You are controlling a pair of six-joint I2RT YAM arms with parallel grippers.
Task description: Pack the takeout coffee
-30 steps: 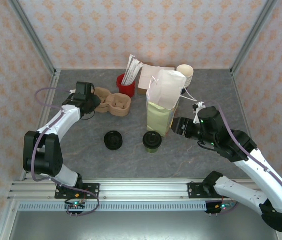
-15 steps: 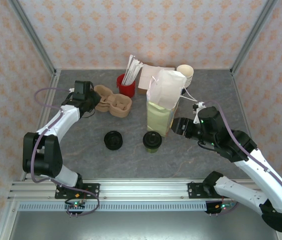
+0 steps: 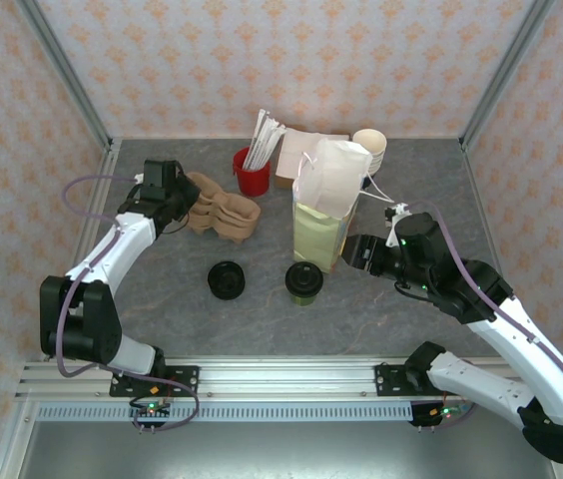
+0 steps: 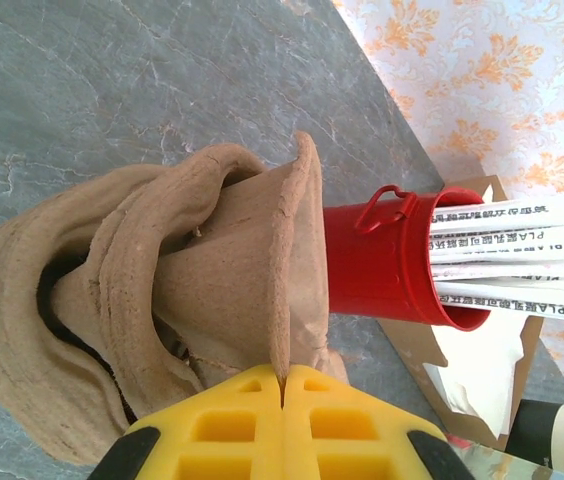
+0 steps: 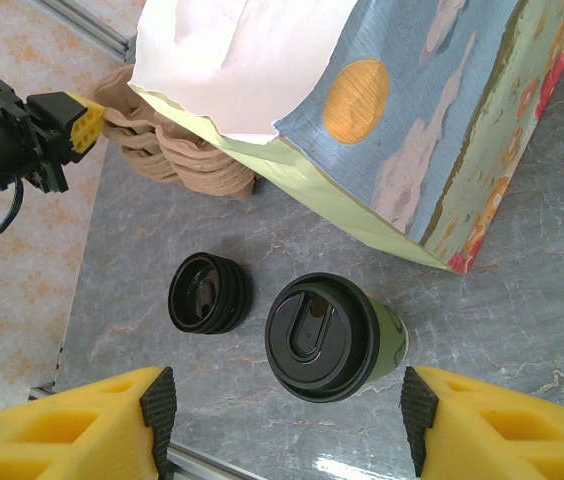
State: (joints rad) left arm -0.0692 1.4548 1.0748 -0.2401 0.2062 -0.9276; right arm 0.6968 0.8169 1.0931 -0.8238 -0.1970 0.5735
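Not yet packed, going by the takeout coffee (image 3: 303,281): stands upright and lidded on the counter (image 3: 162,299), just in front of the paper bag (image 3: 326,215) and outside it. Sits framed in the right wrist view between the fingers of the right gripper (image 5: 282,412), spread well apart, gripping nothing and touching nothing.

Further left, clamps the left gripper (image 4: 284,385) onto the rim of the brown pulp cup carriers (image 4: 212,290), closed tight over the thin edge. Reads as an early part of the job: carrier in hand, cup untouched. Probably leaves the seating of the cup in a carrier, or straight in the bag, and all of the loading.

Beside the cup, well apart from either gripper, leaves the black round disc-like thing (image 3: 227,279) alone. At the back, finds a red tin (image 3: 252,172) of wrapped sticks and a stack of cream cups (image 3: 369,148), both out of play.

Cannot see into the bag or judge its contents. Cannot tell a single pinched carrier from a whole pinched stack, nor a lift off the counter from a mere tilt. Cuts off most of the left gripper at the bottom edge of the left wrist view, and hides the carriers' cup wells from there.
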